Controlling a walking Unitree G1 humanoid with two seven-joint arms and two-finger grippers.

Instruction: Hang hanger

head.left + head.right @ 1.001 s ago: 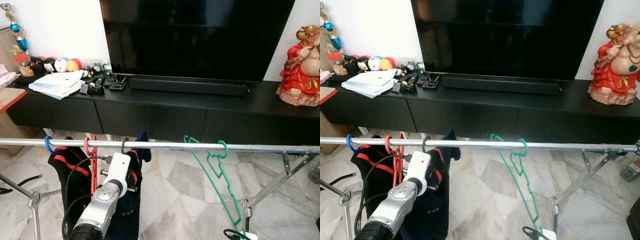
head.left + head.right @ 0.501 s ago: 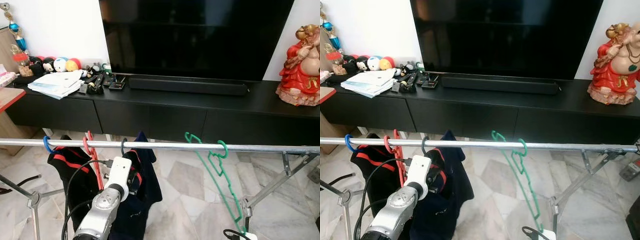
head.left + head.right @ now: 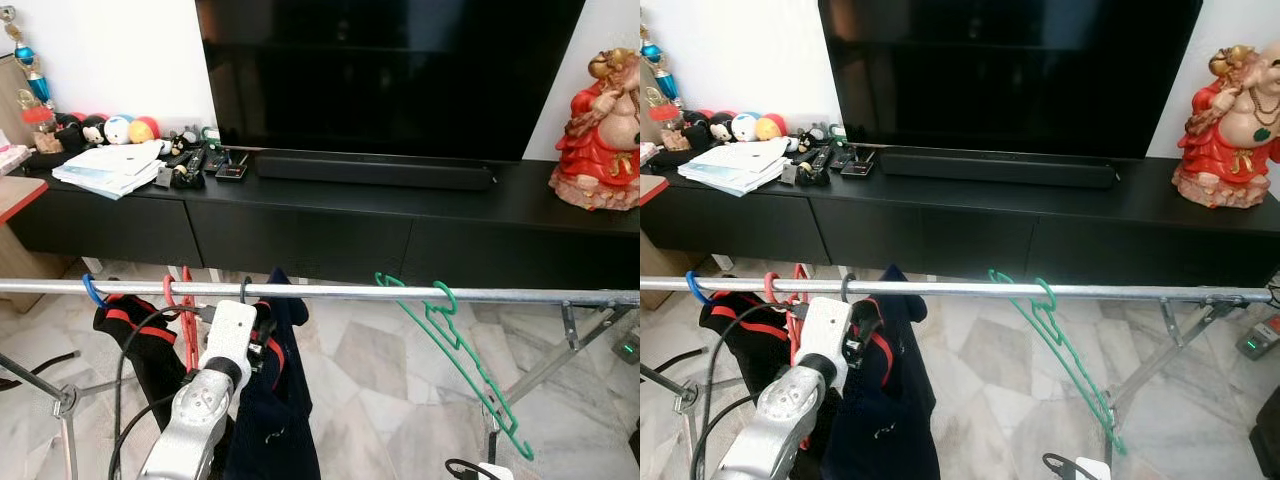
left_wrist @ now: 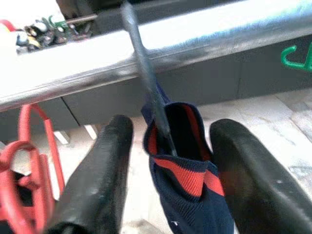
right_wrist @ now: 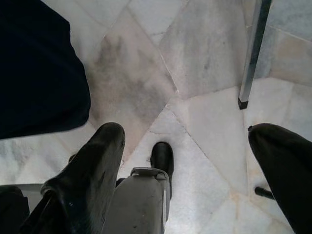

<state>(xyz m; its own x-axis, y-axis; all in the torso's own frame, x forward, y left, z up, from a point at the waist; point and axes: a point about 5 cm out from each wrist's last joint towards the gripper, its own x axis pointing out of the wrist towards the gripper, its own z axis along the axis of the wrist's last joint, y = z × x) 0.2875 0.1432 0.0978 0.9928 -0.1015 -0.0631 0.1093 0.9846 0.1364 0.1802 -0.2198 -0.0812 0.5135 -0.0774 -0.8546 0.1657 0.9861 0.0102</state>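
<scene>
A silver rail (image 3: pixel 340 292) of a drying rack crosses in front of me. On it hang a blue hook (image 3: pixel 92 292), a red hanger (image 3: pixel 185 320), a dark hanger (image 4: pixel 146 73) carrying a navy garment with red trim (image 3: pixel 275 420), and an empty green hanger (image 3: pixel 455 345) tilted out to the right. My left arm (image 3: pixel 228 335) is raised just below the rail at the dark hanger. In the left wrist view my left gripper (image 4: pixel 173 129) is open, its fingers on either side of the hanger's neck and the garment's collar (image 4: pixel 185 180). My right gripper (image 5: pixel 190 136) hangs open over the floor.
Behind the rack stands a long black TV console (image 3: pixel 330 200) with a large TV, a soundbar, papers and small toys at its left, and a red statue (image 3: pixel 598 140) at its right. Slanted rack legs (image 3: pixel 560 350) stand on the marble floor at the right.
The green hanger's lower end has swung out to the right. The navy garment flared out, then settled to hang straight. My left arm stays by the dark hanger.
</scene>
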